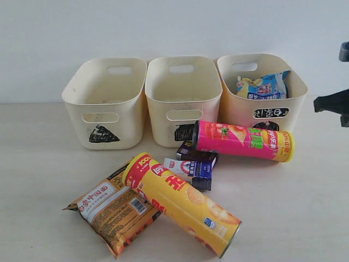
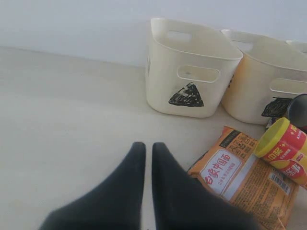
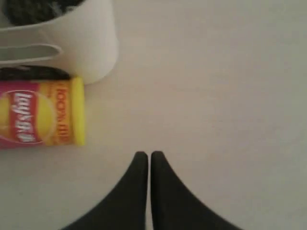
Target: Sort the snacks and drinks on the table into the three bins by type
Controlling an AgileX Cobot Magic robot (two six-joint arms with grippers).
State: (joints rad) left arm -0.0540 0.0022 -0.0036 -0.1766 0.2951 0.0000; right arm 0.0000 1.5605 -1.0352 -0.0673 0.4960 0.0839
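Left wrist view: left gripper (image 2: 148,146) is pressed together and empty over the bare table (image 2: 72,120). The orange-brown noodle packet (image 2: 244,179) lies flat just beside the fingertips, the yellow chip tube (image 2: 283,146) against its far edge, and the triangle bin (image 2: 192,67) is ahead of the tips. The right gripper (image 3: 148,155) is also closed and empty, with the pink chip tube (image 3: 41,112) lying ahead and aside of it. Likely step is packet pickup: open wide first, then pinch the free crimped edge clear of the tube. The packet looks glossy and crinkly, probably slippery.
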